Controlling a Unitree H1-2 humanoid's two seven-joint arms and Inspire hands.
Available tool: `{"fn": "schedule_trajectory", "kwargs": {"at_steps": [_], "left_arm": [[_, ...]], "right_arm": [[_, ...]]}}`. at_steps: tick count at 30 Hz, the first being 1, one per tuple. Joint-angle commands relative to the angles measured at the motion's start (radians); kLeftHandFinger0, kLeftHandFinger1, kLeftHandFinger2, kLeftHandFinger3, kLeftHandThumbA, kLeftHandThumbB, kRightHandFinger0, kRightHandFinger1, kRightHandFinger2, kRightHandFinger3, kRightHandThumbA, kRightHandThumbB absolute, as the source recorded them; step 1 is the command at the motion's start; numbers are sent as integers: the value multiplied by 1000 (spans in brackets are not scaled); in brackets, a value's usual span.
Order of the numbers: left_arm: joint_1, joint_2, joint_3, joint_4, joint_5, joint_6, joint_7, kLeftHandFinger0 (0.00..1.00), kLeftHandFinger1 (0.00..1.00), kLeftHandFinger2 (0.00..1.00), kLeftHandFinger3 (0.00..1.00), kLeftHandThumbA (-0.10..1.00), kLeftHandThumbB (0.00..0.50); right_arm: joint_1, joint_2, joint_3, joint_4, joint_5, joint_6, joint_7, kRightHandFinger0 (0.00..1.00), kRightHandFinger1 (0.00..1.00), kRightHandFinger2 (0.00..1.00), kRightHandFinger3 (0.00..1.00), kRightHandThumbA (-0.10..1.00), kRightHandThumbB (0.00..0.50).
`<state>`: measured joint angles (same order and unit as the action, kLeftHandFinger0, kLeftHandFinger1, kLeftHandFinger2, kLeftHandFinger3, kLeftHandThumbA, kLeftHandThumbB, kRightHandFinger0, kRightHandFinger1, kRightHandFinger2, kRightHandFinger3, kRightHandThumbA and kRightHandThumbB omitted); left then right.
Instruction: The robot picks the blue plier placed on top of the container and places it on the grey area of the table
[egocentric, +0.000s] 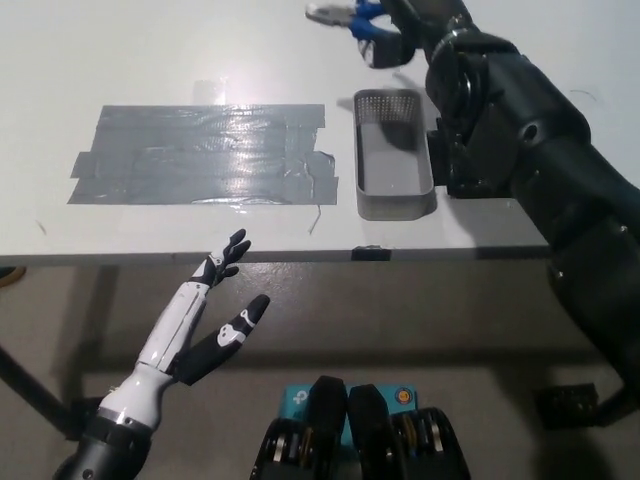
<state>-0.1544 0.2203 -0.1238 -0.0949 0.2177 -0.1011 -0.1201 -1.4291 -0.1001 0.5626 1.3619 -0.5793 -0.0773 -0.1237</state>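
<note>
- Blue plier (362, 27) is held aloft by the black right hand (415, 25), fingers closed round the handles; it is seen above the white table top, clear of the container (394, 178).
- Grey area (200, 153) lies toward the table's left, well apart from the plier.
- White left hand (205, 325) rests below the table's near edge, fingers spread, nothing held.
- Risk: the grip looks partial; a slip could be caused during the carry.

Blue plier (362, 28) held aloft beyond grey container (394, 155).
</note>
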Motion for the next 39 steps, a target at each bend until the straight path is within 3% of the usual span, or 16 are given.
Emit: {"fn": "schedule_trajectory", "kwargs": {"at_steps": [1,3,6,9,18,22,24,25,26,29,31,32,34,37,38,39], "left_arm": [[-21,13,8,-7,-3,-36,-2,958,973,985,1000,780,24],[-18,11,6,-13,0,-34,-3,957,970,982,1000,781,21],[-16,9,5,-14,2,-33,-3,955,966,981,1000,775,17],[-9,8,2,-25,3,-21,-7,963,973,981,1000,772,23],[8,-2,-11,-38,16,-15,-6,951,968,976,1000,811,45],[15,3,-11,-45,11,-17,-11,1000,992,985,1000,776,32],[15,4,-11,-45,11,-17,-11,1000,992,985,1000,775,32],[13,6,-20,-38,11,-43,-16,1000,983,978,1000,739,2],[13,6,-21,-37,10,-45,-16,1000,982,977,1000,733,0],[16,8,-25,-41,13,-39,-16,1000,979,976,1000,723,6],[18,6,-25,-45,1,-35,-18,993,972,982,1000,693,12],[19,6,-27,-48,7,-32,-17,1000,976,984,1000,698,18],[22,5,-28,-51,5,-31,-16,1000,976,985,1000,698,16],[22,6,-28,-52,5,-31,-16,1000,975,987,1000,697,16],[17,9,-35,-46,7,-53,-18,970,957,987,1000,686,0],[15,9,-35,-42,3,-57,-18,967,956,987,1000,683,0]], "right_arm": [[-98,6,-25,-32,10,-54,-52,4,348,668,342,-100,292],[-100,15,-29,-28,11,-61,-54,0,338,678,273,-100,269],[-101,23,-30,-26,9,-59,-54,0,459,852,670,-100,237],[-97,73,-30,-25,6,-48,-77,10,491,888,757,-100,210],[-103,189,-62,13,22,-3,-52,0,416,860,689,-100,231],[-106,255,-66,29,22,34,-49,0,249,637,406,-100,258],[-107,256,-67,31,21,34,-50,0,199,608,330,-100,259],[-95,283,-63,37,18,32,-56,30,255,650,466,-100,277],[-92,286,-62,38,16,29,-59,6,234,601,484,-100,281],[-86,292,-55,42,9,28,-63,0,168,403,451,-100,285],[-76,312,-59,50,15,45,-51,28,189,402,406,-100,260],[-73,315,-59,51,15,49,-49,32,180,386,463,-100,267],[-68,318,-58,52,14,49,-51,0,113,310,436,-100,263],[-68,318,-58,53,14,49,-51,0,109,303,433,-100,263],[-58,318,-58,56,16,58,-43,76,203,395,568,-100,257],[-57,317,-61,55,18,59,-42,79,203,384,572,-100,258]]}}
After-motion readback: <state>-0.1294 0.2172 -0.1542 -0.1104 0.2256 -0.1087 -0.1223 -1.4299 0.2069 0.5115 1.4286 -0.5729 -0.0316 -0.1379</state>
